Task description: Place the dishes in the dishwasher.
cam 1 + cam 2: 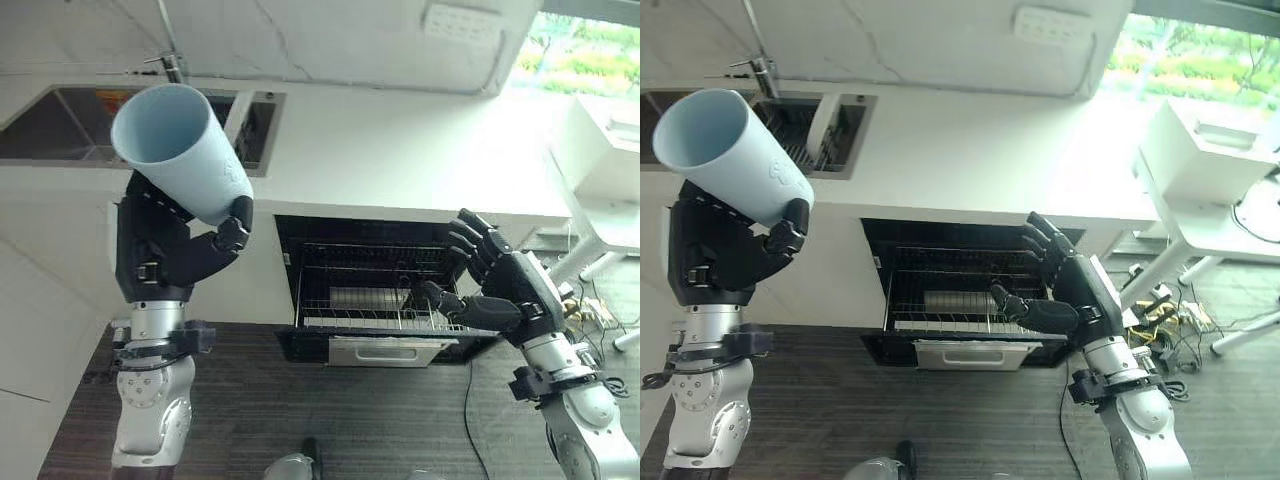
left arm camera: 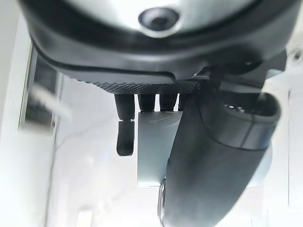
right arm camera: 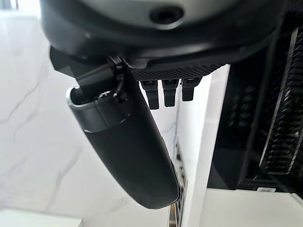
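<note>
A pale blue cup [image 1: 180, 150] is held up in front of the white counter [image 1: 400, 150], tilted with its mouth up and to the left. My left hand [image 1: 165, 250] is shut on its lower end, thumb [image 2: 213, 161] across the cup [image 2: 154, 146]. The dishwasher [image 1: 385, 290] under the counter stands open, its wire rack [image 1: 370, 300] empty. My right hand [image 1: 500, 280] hovers open at the rack's right side, fingers spread, holding nothing.
A sink [image 1: 120, 125] with a faucet [image 1: 170, 65] is set in the counter behind the cup. A white table [image 1: 1210, 170] and floor cables stand at the right. Dark wood floor [image 1: 380, 420] lies before the dishwasher.
</note>
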Robot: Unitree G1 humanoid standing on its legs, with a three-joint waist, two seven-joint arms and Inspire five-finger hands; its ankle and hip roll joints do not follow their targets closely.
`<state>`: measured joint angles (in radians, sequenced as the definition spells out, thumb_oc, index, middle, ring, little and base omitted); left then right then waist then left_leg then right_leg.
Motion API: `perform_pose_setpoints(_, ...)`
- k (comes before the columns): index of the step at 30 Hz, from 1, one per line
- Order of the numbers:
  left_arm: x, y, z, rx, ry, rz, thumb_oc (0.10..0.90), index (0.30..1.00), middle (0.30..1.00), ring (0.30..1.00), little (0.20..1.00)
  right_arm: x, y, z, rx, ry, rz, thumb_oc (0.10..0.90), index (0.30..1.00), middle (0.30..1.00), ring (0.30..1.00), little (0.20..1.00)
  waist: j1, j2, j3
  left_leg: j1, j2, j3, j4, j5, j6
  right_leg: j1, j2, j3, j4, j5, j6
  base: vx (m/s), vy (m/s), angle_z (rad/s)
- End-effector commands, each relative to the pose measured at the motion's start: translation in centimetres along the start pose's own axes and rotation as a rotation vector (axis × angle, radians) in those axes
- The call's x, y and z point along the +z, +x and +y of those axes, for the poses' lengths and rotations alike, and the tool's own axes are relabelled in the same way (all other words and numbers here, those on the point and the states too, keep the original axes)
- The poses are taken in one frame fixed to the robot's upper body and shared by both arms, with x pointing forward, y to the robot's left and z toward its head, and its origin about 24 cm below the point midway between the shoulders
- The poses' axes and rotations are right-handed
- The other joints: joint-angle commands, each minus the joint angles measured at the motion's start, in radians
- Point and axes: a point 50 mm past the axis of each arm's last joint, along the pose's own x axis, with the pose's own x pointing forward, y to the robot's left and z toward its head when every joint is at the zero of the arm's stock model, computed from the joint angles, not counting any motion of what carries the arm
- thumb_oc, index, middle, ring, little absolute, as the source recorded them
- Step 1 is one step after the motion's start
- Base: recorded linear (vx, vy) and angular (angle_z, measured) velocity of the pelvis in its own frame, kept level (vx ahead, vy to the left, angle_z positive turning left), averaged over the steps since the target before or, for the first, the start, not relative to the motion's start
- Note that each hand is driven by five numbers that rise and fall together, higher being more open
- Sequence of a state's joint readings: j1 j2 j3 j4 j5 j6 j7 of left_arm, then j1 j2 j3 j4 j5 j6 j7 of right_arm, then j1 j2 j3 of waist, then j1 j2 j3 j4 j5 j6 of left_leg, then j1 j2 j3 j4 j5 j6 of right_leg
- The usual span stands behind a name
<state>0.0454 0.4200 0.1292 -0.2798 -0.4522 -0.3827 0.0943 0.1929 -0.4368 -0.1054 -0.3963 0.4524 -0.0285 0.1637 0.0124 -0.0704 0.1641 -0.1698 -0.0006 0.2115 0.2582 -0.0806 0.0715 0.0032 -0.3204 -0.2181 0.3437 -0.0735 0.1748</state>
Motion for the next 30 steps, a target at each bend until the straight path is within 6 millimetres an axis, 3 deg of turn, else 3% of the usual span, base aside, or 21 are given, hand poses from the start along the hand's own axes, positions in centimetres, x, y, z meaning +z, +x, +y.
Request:
perform_pose_setpoints(1, 4.4, 1.7, -1.6, -0.093, 0.050, -0.256, 0.400, 0.300, 0.300, 0.300, 0.300, 3.4, 1.2, -0.2, -0.002, -0.032, -0.192, 0.800, 0.900, 0.900, 0.900, 0.900, -0.025, 0.018, -0.043, -0.003, 0.073, -0.094, 0.042, -0.112, -0.086, -0.018, 0.097, -0.003, -0.044, 0.037, 0.002, 0.05, -0.064, -0.06)
perform_pose_setpoints(3, 4.6, 2.0, -1.8, -0.094, 0.058, -0.275, 0.400, 0.300, 0.300, 0.300, 0.300, 3.5, 1.3, -0.2, -0.003, -0.028, -0.210, 0.800, 0.900, 0.900, 0.900, 0.900, -0.032, 0.014, -0.035, 0.002, 0.072, -0.096, 0.042, -0.118, -0.091, -0.088, 0.098, 0.022, -0.044, 0.002, 0.002, 0.05, -0.149, -0.15)
perform_pose_setpoints(9, 4.6, 1.7, -2.2, -0.105, 0.070, -0.275, 0.400, 0.300, 0.300, 0.300, 0.300, 4.0, 1.4, 0.7, 0.032, -0.003, -0.254, 0.800, 0.900, 0.900, 0.900, 0.900, -0.047, 0.013, -0.027, 0.035, 0.080, -0.090, 0.042, -0.155, -0.090, -0.220, 0.085, 0.090, -0.044, 0.036, 0.013, 0.08, -0.222, 0.00)
perform_pose_setpoints(13, 4.3, 1.6, -2.3, -0.105, 0.075, -0.256, 0.400, 0.300, 0.300, 0.300, 0.300, 3.9, 1.7, 1.0, 0.053, 0.022, -0.251, 0.800, 0.900, 0.900, 0.900, 0.900, -0.047, 0.011, -0.038, 0.048, 0.112, -0.075, 0.042, -0.159, -0.095, -0.193, 0.114, 0.083, -0.044, -0.011, 0.009, 0.11, -0.362, 0.13)
perform_pose_setpoints(19, 3.5, 1.4, -2.5, -0.070, 0.028, -0.188, 0.400, 0.300, 0.300, 0.300, 0.300, 4.7, 2.4, 0.5, 0.065, -0.006, -0.238, 0.800, 0.900, 0.900, 0.900, 0.900, -0.048, 0.028, -0.063, 0.069, 0.212, -0.027, 0.042, -0.102, -0.165, -0.156, 0.172, 0.045, -0.044, -0.081, -0.047, 0.12, -0.340, 0.20)
perform_pose_setpoints(22, 3.0, 1.2, -2.9, -0.045, 0.039, -0.179, 0.400, 0.300, 0.300, 0.300, 0.300, 5.0, 2.4, -0.1, 0.041, -0.029, -0.236, 0.800, 0.900, 0.900, 0.900, 0.900, -0.037, 0.030, -0.048, 0.058, 0.207, -0.006, 0.042, -0.052, -0.177, -0.137, 0.177, 0.031, -0.044, -0.092, -0.060, 0.03, -0.178, 0.17)
perform_pose_setpoints(26, 2.4, 0.9, -2.5, -0.037, 0.040, -0.169, 0.400, 0.300, 0.300, 0.300, 0.300, 4.9, 2.4, -0.3, 0.027, -0.022, -0.250, 0.800, 0.900, 0.900, 0.900, 0.900, -0.046, 0.048, -0.035, 0.015, 0.223, 0.006, 0.042, -0.048, -0.179, -0.128, 0.177, 0.025, -0.044, -0.103, -0.057, 0.00, -0.001, 0.17)
perform_pose_setpoints(30, 1.6, 0.6, -3.0, -0.049, 0.079, -0.152, 0.400, 0.300, 0.300, 0.300, 0.300, 4.0, 2.4, 0.6, 0.036, 0.010, -0.250, 0.800, 0.900, 0.900, 0.900, 0.900, -0.052, 0.061, -0.055, 0.026, 0.180, -0.050, 0.042, -0.096, -0.165, -0.125, 0.172, 0.029, -0.044, -0.108, -0.055, 0.01, 0.090, -0.03)
